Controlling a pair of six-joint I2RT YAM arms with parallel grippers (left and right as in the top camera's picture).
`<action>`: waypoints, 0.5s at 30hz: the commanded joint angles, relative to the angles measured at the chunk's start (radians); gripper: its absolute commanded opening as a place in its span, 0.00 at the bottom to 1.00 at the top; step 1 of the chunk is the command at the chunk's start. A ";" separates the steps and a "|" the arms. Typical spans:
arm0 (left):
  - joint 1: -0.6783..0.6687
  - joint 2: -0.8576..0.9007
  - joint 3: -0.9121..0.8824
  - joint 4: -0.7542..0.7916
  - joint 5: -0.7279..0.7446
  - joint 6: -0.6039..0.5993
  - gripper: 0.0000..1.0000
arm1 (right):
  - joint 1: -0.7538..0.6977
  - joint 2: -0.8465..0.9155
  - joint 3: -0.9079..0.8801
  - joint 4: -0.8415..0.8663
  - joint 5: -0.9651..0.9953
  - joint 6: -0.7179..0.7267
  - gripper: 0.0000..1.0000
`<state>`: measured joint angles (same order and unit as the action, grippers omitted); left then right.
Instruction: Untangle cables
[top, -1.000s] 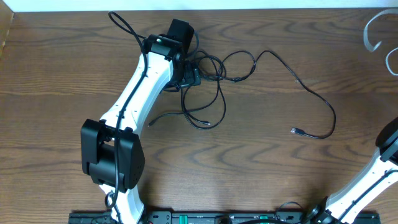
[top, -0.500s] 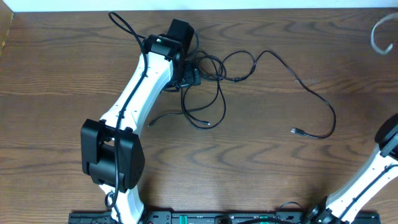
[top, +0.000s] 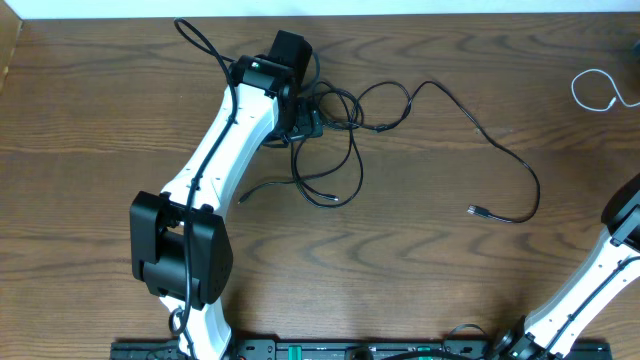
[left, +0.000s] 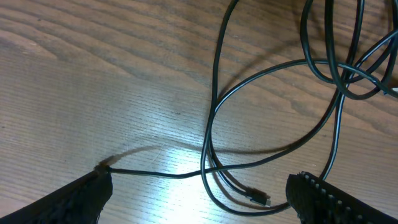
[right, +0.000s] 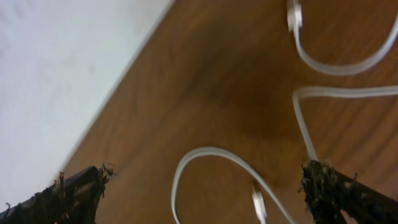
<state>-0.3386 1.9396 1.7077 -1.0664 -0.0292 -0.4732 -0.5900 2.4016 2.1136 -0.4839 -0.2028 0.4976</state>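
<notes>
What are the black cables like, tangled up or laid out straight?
Tangled. The black cables loop and cross over each other in the overhead and left wrist views; one long end trails away.

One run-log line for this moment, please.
left gripper: open over tangled black cables | right gripper: open over white cable

The table (top: 420, 280) is brown wood with bold grain and a slight satin sheen. The black cables (top: 505, 155) have smooth, faintly shiny sheaths. The white cable (top: 590, 88) looks like smooth, glossy plastic.
</notes>
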 joint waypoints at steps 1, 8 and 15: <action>0.001 0.013 -0.002 -0.002 -0.009 0.002 0.95 | 0.009 -0.083 0.007 -0.076 -0.057 -0.119 0.99; 0.001 0.013 -0.002 0.009 0.003 -0.026 0.95 | 0.045 -0.264 0.007 -0.274 -0.101 -0.227 0.99; 0.001 0.013 -0.002 0.070 0.002 -0.028 0.95 | 0.151 -0.410 0.007 -0.592 -0.384 -0.392 0.99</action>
<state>-0.3386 1.9396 1.7077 -1.0054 -0.0284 -0.4934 -0.5014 2.0113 2.1189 -1.0023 -0.4416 0.2317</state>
